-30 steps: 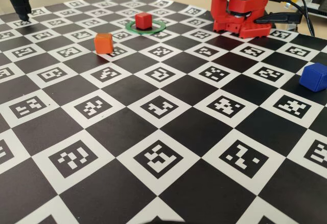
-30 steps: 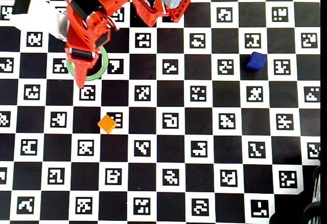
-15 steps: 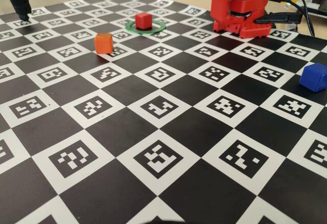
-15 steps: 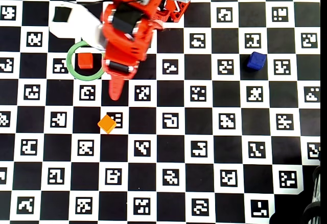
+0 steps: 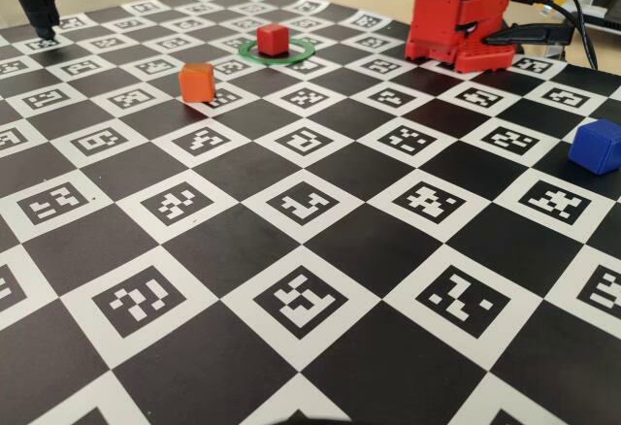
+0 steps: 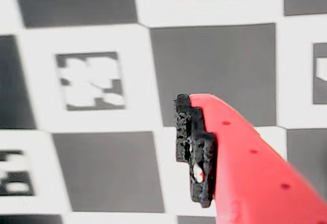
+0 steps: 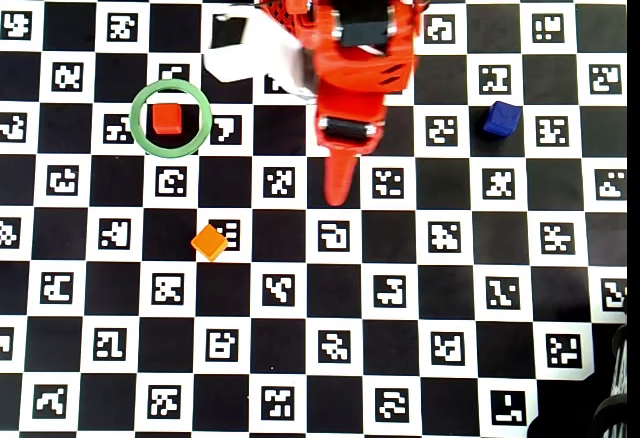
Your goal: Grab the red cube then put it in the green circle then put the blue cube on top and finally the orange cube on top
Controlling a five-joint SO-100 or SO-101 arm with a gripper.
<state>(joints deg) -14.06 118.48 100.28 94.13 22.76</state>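
Red plastic pincer (image 7: 338,196): seen from overhead, it points down the picture from the arm (image 7: 355,48), its tip over a black square of the board (image 7: 330,378). It holds nothing. In the wrist view only one red finger (image 6: 245,157) with a black pad shows, so how far the jaws stand apart cannot be told; from overhead the tip looks narrow and tapered.

Red cube (image 7: 166,118): up and to the left of the pincer tip in the overhead view, well apart from it, resting flat on the board inside the green circle (image 7: 137,134). In the fixed view the same cube (image 5: 273,39) sits within the ring (image 5: 301,53), clear of its rim.

Orange cube (image 7: 209,242): down and to the left of the pincer tip from overhead, closer than the red one but not touching, turned diagonal to the board's squares. In the fixed view it (image 5: 196,81) stands nearer the camera than the ring.

Blue cube (image 7: 501,119): up and to the right of the pincer tip from overhead, well apart, on a black square. In the fixed view it (image 5: 595,146) lies at the right edge.

Board: black and white chequer with printed markers.
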